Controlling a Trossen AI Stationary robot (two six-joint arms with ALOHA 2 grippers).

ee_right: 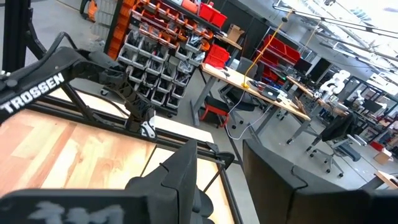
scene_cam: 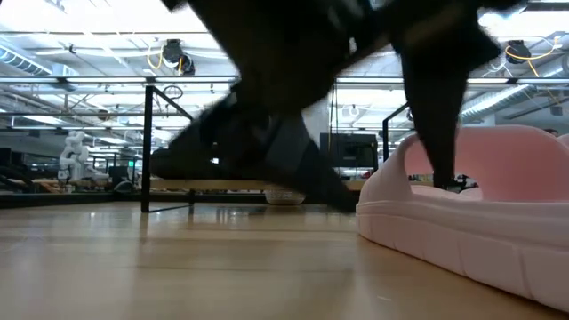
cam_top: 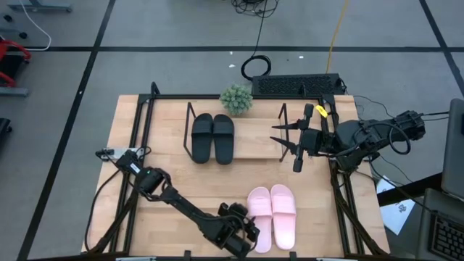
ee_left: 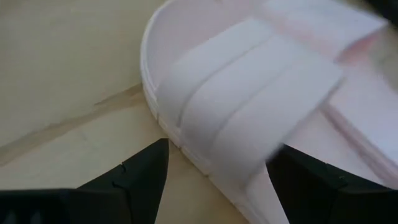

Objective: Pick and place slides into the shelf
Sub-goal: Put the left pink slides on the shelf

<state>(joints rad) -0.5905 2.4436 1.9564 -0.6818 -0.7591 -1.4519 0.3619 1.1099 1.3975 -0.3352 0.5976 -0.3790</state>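
Pink slides (cam_top: 273, 216) lying at table's 5 o'clock; black pair (cam_top: 212, 137) sitting in shelf (cam_top: 236, 131) at 12. Left gripper (ee_left: 217, 177), fingers spread, straddling left pink slide's strap. Right gripper (cam_top: 290, 138) hanging spread at 3 o'clock.

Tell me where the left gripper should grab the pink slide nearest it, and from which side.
Grip the wide strap of the left pink slide, coming down from above. The slide lies flat, sole down, so its raised strap is probably the easiest part to grip. The left gripper is open, its fingers either side of the strap.
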